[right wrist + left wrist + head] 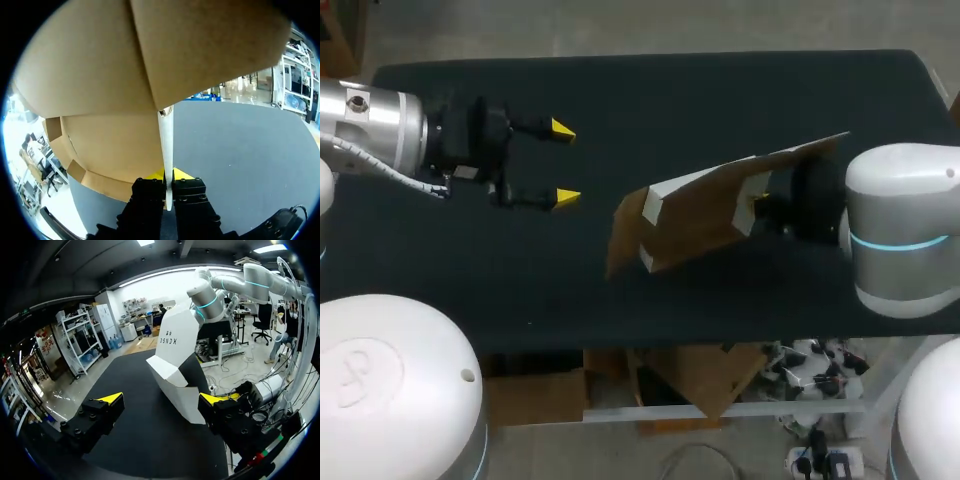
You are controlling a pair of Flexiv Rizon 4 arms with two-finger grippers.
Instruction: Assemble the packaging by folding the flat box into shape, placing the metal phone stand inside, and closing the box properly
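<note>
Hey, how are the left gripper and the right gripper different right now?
The left gripper is open with nothing between its fingers; the right gripper is shut on a panel of the cardboard box. The left gripper sits apart from the box, over bare table; the right gripper is against it, largely hidden behind the box in the head view. Both have yellow tips.

Matt cardboard box [695, 215], white outside, above a matt black table [620, 90].
</note>
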